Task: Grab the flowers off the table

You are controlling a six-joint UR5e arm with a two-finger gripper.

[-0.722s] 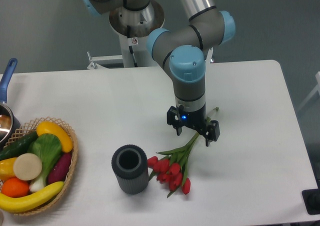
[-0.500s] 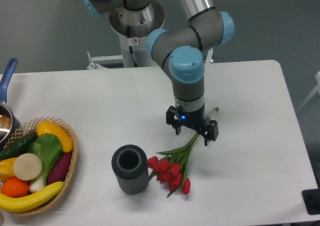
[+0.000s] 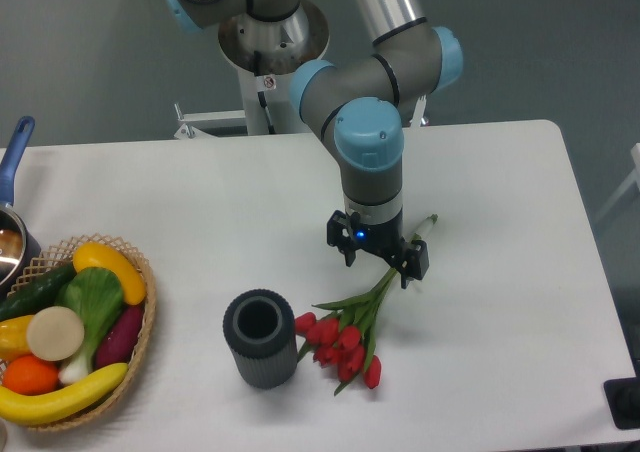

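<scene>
The flowers (image 3: 345, 337), a bunch of red tulips with thin green stems, lie on the white table (image 3: 500, 302) right of centre. Their buds point toward the front and the stem ends reach up to the right, past the gripper. My gripper (image 3: 377, 263) hangs straight down above the upper part of the stems, open, with its two dark fingers (image 3: 348, 254) spread either side of them. It holds nothing. The gripper body hides part of the stems.
A dark grey ribbed cylinder vase (image 3: 259, 338) stands upright just left of the buds. A wicker basket (image 3: 140, 347) of toy fruit and vegetables sits at the left front edge. A pot with a blue handle (image 3: 16, 152) is at the far left.
The gripper has shifted slightly left and up in the image over the stems. The flowers and vase have not moved.
</scene>
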